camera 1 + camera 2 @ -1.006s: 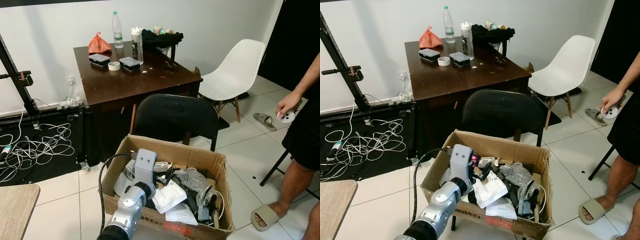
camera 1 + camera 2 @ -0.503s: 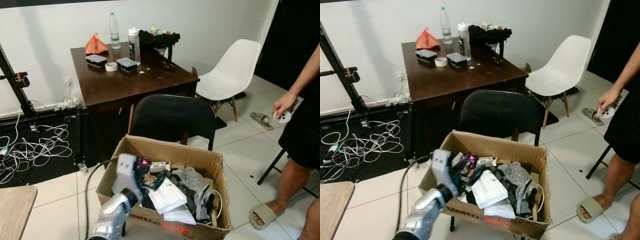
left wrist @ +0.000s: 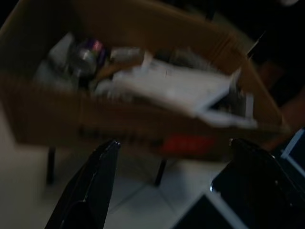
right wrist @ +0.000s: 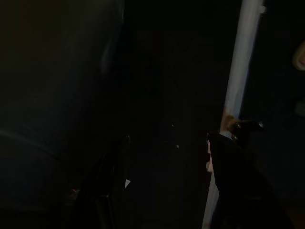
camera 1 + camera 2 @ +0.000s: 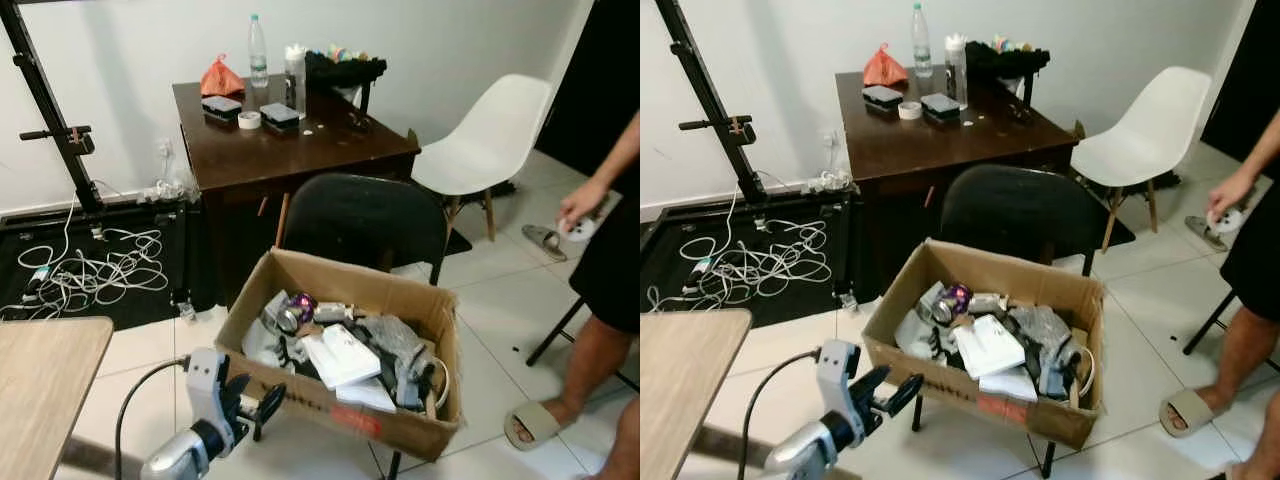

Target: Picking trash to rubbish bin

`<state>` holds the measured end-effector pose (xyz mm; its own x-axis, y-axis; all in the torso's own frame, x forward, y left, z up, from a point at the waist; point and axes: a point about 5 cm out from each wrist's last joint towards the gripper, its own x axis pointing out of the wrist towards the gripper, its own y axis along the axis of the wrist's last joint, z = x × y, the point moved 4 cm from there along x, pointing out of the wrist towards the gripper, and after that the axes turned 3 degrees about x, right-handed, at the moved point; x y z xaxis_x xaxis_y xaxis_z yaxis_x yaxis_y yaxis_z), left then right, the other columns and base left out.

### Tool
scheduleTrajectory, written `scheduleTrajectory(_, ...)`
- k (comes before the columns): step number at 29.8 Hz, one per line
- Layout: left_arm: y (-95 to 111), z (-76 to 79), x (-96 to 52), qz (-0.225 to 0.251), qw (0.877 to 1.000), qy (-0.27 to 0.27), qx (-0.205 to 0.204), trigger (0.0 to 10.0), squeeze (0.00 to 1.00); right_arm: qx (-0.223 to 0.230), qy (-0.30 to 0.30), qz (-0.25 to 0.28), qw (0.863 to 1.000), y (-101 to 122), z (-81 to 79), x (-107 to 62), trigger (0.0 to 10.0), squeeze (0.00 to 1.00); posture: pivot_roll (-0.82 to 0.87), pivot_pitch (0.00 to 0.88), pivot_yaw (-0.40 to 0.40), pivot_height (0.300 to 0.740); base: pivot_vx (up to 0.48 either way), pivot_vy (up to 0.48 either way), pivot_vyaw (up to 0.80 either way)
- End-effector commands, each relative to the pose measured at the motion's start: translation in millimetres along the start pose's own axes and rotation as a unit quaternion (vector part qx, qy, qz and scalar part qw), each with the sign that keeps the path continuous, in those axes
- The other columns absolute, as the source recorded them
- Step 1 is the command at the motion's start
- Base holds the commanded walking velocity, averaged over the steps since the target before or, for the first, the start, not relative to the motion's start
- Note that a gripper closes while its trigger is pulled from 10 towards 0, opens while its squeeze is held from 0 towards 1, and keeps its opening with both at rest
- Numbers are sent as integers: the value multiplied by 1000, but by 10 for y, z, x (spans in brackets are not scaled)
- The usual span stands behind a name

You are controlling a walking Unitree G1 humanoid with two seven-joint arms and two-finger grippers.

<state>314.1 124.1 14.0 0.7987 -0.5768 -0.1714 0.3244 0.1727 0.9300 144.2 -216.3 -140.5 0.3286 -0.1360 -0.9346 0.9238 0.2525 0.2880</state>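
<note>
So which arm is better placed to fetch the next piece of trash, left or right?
Probably the left. Its left gripper is raised, fingers spread and empty, just outside the brown cardboard box of trash. The right arm hangs idle in the dark.

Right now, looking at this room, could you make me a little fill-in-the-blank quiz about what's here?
1. The cardboard box of trash rests on a black ____.
2. The left gripper hovers outside the box with its fingers ____.
3. The chair beside the dark wooden table is ____ in colour.
4. A crushed purple ____ lies among the trash.

Missing words: chair; open; white; can
</note>
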Motion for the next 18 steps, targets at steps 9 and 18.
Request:
scheduleTrajectory(9, -448, -189, -319, -83, 996, 41, -14, 10000, 0, -5, 7, -14, 1000, -99, -47, -3, 10000, 0, -55, 125, 34, 740, -455, 0, 0)
scheduleTrajectory(18, -980, -398, -819, -197, 972, 132, 2, 10000, 0, -7, 9, -16, 1000, -123, -61, -4, 10000, 0, -53, 124, 36, 740, -28, 0, 0)
